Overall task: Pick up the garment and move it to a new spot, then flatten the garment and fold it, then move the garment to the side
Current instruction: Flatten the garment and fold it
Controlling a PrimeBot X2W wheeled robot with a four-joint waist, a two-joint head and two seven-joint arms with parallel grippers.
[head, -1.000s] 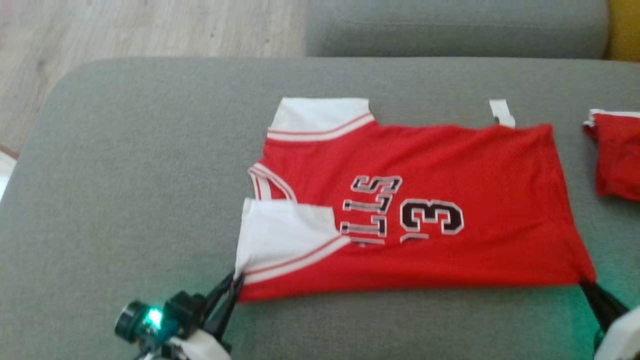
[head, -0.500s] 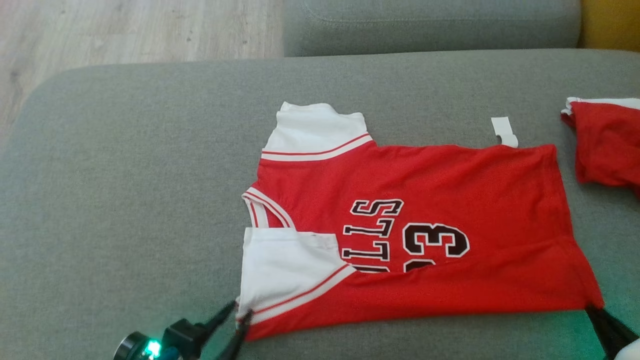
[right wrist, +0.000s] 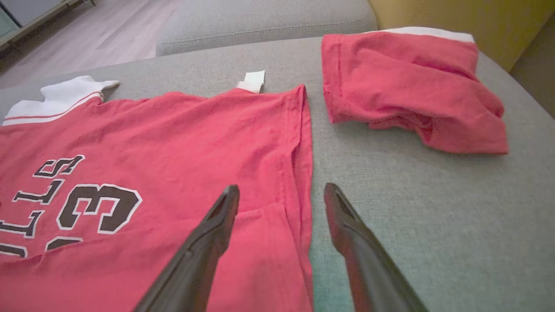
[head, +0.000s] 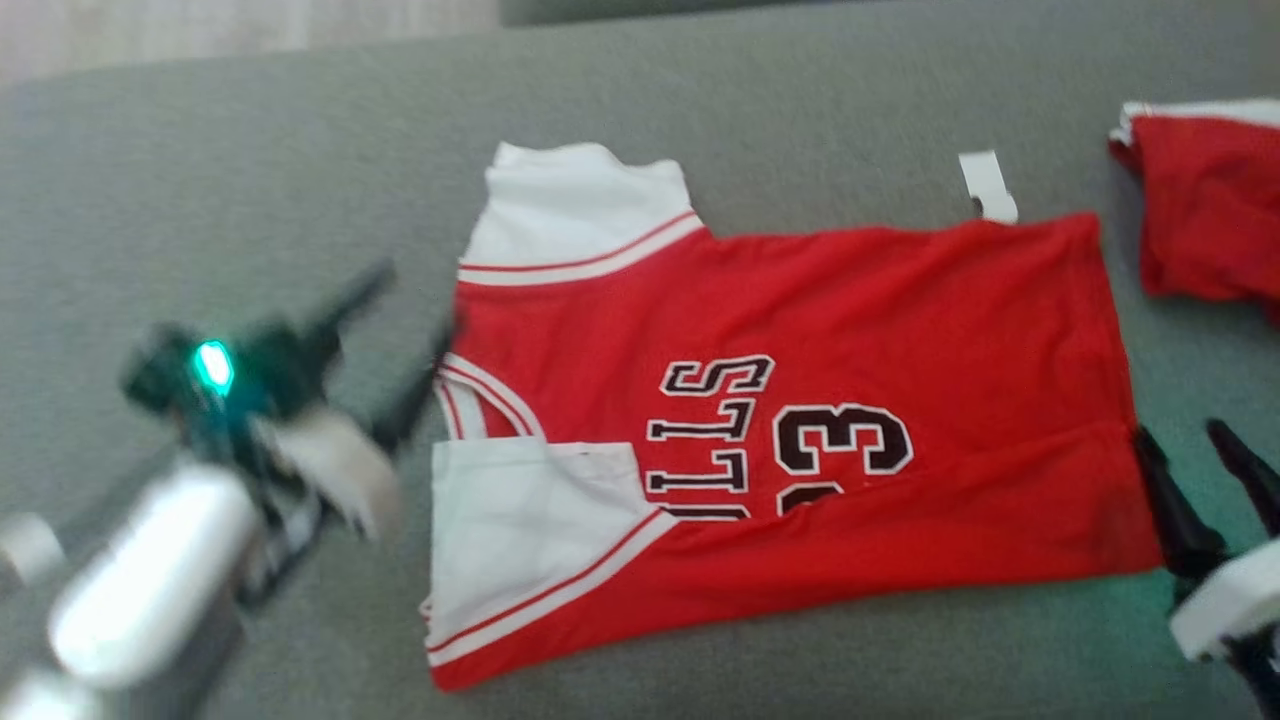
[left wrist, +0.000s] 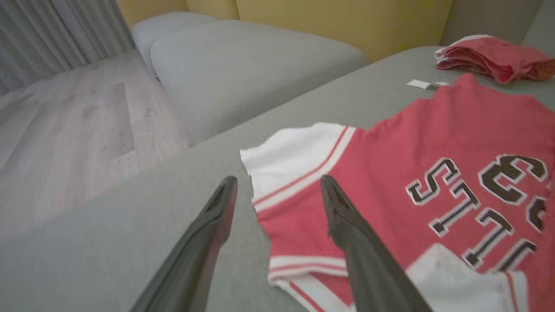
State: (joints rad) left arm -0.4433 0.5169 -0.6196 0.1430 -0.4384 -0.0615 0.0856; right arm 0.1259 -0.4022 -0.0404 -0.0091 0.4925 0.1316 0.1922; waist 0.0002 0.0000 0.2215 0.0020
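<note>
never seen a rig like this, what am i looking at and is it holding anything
It is a wheeled robot with two arms. The top-down picture comes from a camera on its head; the other two come from cameras on each wrist, looking along that arm's fingers. A red basketball jersey lies partly folded on a grey sofa cushion, with a second folded red garment beside it. The left gripper and right gripper stand open at the jersey's two ends, holding nothing.
</note>
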